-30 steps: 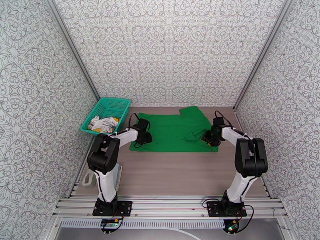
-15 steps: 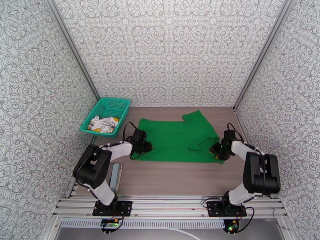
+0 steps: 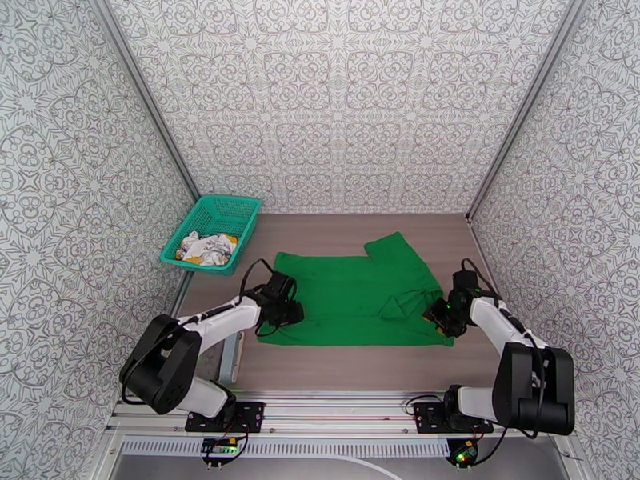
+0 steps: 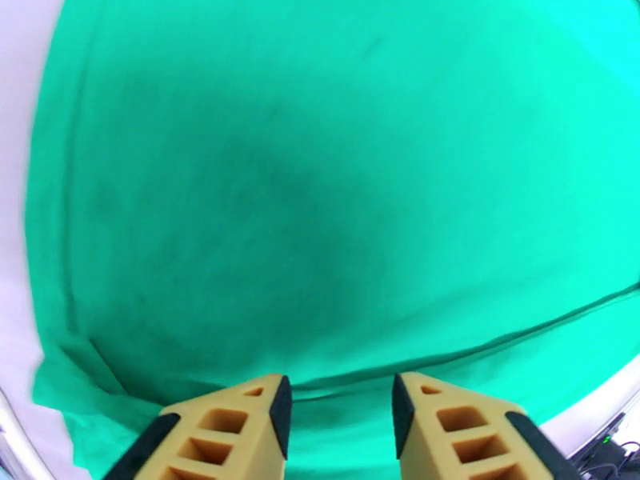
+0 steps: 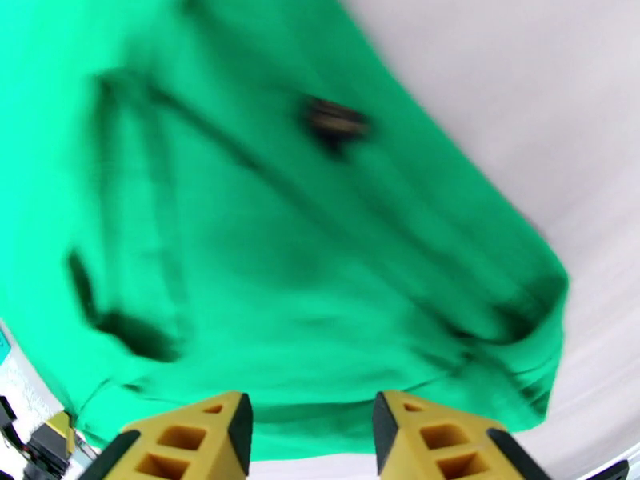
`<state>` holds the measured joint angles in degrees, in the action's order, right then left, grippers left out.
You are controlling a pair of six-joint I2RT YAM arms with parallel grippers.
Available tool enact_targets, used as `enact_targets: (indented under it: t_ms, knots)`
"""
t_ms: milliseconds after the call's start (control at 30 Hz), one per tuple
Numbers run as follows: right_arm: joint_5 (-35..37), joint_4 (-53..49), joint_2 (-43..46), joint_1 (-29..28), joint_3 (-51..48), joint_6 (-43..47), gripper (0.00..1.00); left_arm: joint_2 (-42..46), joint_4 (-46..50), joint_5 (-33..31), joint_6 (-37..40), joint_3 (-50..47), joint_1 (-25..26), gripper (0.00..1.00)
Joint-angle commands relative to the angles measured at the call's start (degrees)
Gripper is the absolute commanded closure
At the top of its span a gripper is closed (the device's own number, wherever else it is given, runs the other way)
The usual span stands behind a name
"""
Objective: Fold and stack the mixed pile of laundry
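The bright green shirt (image 3: 352, 290) lies spread flat on the table's middle, one sleeve folded up at the back right and a puckered fold near its right side. My left gripper (image 3: 292, 312) is open on the shirt's near left edge, and green cloth (image 4: 320, 194) shows between its yellow fingers (image 4: 240, 418). On the near right corner my right gripper (image 3: 438, 311) is open on the shirt (image 5: 280, 234), with its fingers (image 5: 432, 434) apart. The white printed garment (image 3: 206, 248) lies bunched inside the basket.
The teal mesh basket (image 3: 240, 203) sits at the back left against the wall. A pale flat object (image 3: 232, 354) lies beside the left arm near the table's edge. Bare wood table (image 3: 360, 362) stretches between the shirt and the arm bases. Patterned walls enclose three sides.
Both grippers pulled back toward the arm bases and the green shirt slid with them toward the near edge. The basket and white garment stayed put.
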<state>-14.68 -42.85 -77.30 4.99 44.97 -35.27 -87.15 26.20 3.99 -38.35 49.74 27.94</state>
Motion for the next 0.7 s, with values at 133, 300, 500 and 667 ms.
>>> enact_targets:
  t_ms: [133,300,500,667]
  knots:
    - [-5.0,4.1,-3.1,-8.6,2.2,-6.1,0.5,-6.9,1.1,-0.7,3.4,7.2,-1.0,0.6]
    - [-6.8,8.7,-6.6,-12.2,1.6,-9.5,0.49,-9.7,0.0,-0.2,3.8,8.0,-1.4,0.6]
    - [-7.3,12.3,-10.7,-13.5,4.2,-11.0,0.53,-10.7,-1.6,0.9,3.7,7.1,-2.2,0.6]
    - [-7.2,14.1,-15.3,-13.5,7.7,-10.9,0.66,-10.2,-1.8,1.1,3.8,6.5,-2.6,0.6]
